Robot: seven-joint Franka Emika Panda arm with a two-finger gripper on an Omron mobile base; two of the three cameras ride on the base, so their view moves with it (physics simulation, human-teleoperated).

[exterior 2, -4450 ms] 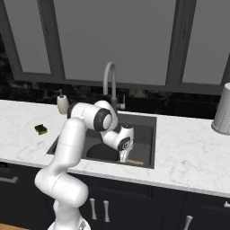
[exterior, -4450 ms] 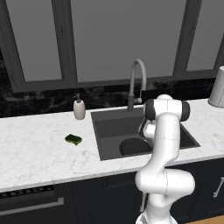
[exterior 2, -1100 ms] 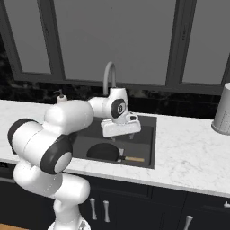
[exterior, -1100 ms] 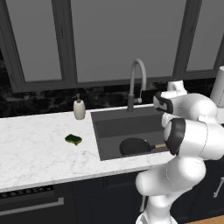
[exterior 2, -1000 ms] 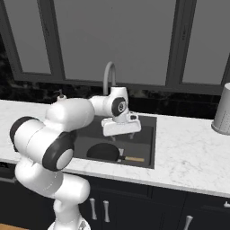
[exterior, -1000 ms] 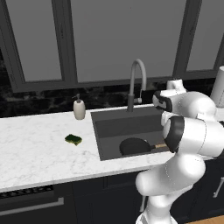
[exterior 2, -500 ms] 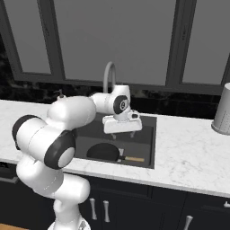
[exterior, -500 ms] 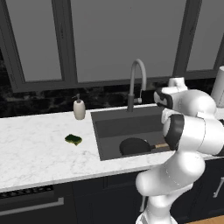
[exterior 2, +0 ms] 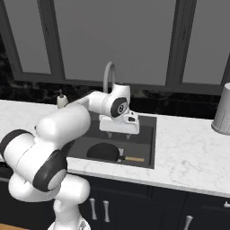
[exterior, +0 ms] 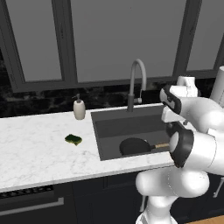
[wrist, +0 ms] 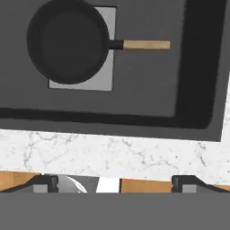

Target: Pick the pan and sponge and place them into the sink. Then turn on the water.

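The black pan with its tan handle lies flat on the bottom of the sink, handle pointing right. Looking down from the hand, the pan rests over the lighter square of the sink. My gripper hovers above the sink, over its middle and apart from the pan, open with nothing between its fingers. The fingertips stand wide apart around my gripper. The green and yellow sponge lies on the white counter left of the sink.
A grey gooseneck faucet stands behind the basin, close behind the hand. A beige soap dispenser sits at the sink's back left corner. A grey canister stands on the counter at far right.
Some seconds ago the hand was low in the sink by the pan; it has since risen above the basin. Over the last second it drifted only slightly. Pan and sponge stayed still.
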